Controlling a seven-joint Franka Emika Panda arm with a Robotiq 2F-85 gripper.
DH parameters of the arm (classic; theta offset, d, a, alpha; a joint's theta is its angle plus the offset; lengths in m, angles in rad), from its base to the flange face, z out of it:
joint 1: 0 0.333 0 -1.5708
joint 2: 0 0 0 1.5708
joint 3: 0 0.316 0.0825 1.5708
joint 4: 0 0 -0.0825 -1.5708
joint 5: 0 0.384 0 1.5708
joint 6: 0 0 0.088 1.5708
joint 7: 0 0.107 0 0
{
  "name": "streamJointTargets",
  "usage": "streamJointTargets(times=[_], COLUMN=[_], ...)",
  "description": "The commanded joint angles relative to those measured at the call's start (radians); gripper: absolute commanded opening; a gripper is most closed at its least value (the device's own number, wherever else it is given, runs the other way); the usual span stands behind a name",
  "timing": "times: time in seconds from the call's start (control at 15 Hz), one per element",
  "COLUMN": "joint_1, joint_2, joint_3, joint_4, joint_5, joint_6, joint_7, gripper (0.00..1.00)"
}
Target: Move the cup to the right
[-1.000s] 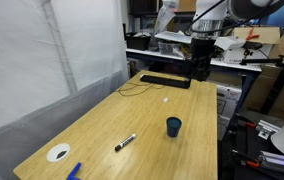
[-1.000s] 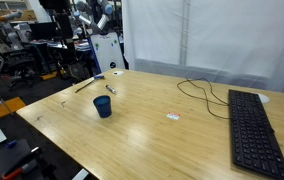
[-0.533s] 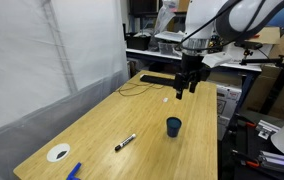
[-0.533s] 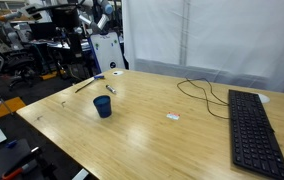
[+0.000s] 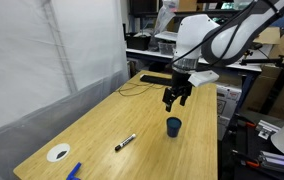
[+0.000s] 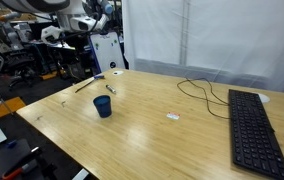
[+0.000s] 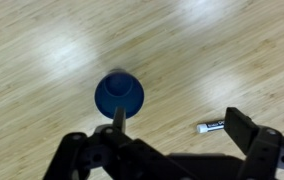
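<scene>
The small dark blue cup (image 5: 173,126) stands upright on the wooden table and also shows in the other exterior view (image 6: 103,106). My gripper (image 5: 175,97) hangs in the air above and a little behind the cup, not touching it. In the wrist view I look down into the cup (image 7: 118,93). The gripper (image 7: 182,125) is open and empty. Its one finger lies over the cup's near rim, and the gap between the fingers lies beside the cup.
A black marker (image 5: 125,142) lies on the table near the cup. The marker (image 7: 211,126) lies between my fingers on the wood. A black keyboard (image 5: 165,80) with a cable lies at the far end. A white disc (image 5: 58,153) and a flat bright-blue object (image 5: 74,171) lie at the near corner.
The arm has moved from above the keyboard toward the cup and come lower. The cup has not moved.
</scene>
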Motion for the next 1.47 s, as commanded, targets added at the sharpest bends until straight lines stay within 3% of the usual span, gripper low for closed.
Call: streamJointTargets(times=[0.0, 0.47, 0.93, 1.4], joint_1=[0.022, 0.083, 0.192, 0.167], joint_2=[0.107, 0.301, 0.384, 0.401], joint_3=[-0.022, -0.087, -0.196, -0.176], joint_4=[0.039, 0.152, 0.23, 0.224], joint_5=[0.007, -0.038, -0.188, -0.164], joint_6=[0.107, 0.112, 0.014, -0.038], joint_7=[0.009, 0.067, 0.274, 0.294], gripper=[1.0, 1.0, 1.0, 1.0])
